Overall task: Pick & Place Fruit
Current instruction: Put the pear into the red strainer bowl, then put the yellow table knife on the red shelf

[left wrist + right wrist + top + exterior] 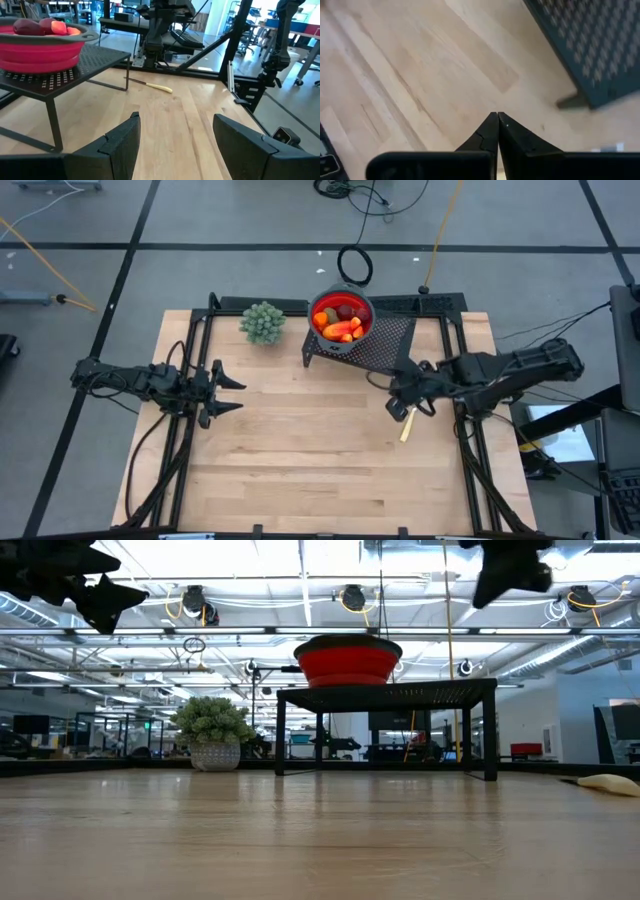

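The fruit (341, 323), orange, red and olive toy pieces, lies heaped in a red bowl (318, 308) that stands on a black perforated stand (380, 345) at the table's far side. The left wrist view shows dark-red and orange fruit (44, 26) over the bowl's rim. A pale yellow piece (406, 427) lies flat on the table to the right of the middle. My right gripper (398, 402) hangs shut above the table near that piece, beside the stand's right near corner. My left gripper (236, 392) is open and empty over the table's left side, pointing right.
A green bushy plant ball (262, 322) in a small pot stands left of the stand at the far edge. The stand's thin legs (280, 730) rest on the table. Black frame rails run along the table's left, right and far edges. Bare wood (310, 440) fills the middle and near part.
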